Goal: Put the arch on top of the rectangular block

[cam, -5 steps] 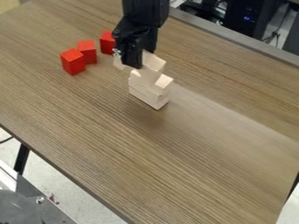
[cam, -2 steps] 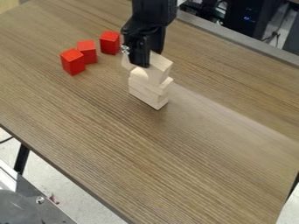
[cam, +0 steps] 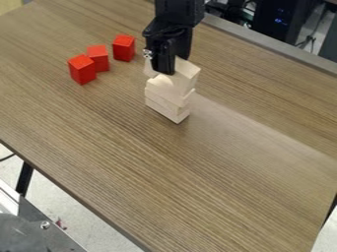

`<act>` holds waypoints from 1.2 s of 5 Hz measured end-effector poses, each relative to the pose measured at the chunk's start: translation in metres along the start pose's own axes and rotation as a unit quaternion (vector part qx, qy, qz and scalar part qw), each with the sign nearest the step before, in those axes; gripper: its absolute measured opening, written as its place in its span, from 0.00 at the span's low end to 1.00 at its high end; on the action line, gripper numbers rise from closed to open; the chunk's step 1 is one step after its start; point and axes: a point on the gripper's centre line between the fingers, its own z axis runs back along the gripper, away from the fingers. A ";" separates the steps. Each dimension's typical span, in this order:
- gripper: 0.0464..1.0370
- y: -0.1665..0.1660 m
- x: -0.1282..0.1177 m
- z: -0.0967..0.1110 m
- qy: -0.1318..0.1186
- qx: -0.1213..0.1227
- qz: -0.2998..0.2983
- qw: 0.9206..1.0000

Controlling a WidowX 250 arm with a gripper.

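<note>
The black gripper hangs from the top edge, just above a pale wooden stack, shut on the arch. This pale piece is tilted, with parts showing on both sides of the gripper and its underside overlapping the stack's top in view. At the base of the stack, the rectangular block lies on the table. Another pale piece with a raised, uneven top rests on that block. Whether the arch touches the piece below it, I cannot tell.
Three red blocks stand left of the stack: one nearest the camera, one beside it, and one farther back near the arm. The wooden table extends toward the camera and right.
The gripper and the arch in it have moved right, over the stack. More of the farthest red block is uncovered. The stack and red blocks have kept their places.
</note>
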 end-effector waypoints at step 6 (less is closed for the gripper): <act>0.50 0.020 -0.003 -0.015 -0.010 -0.013 -0.001 1.000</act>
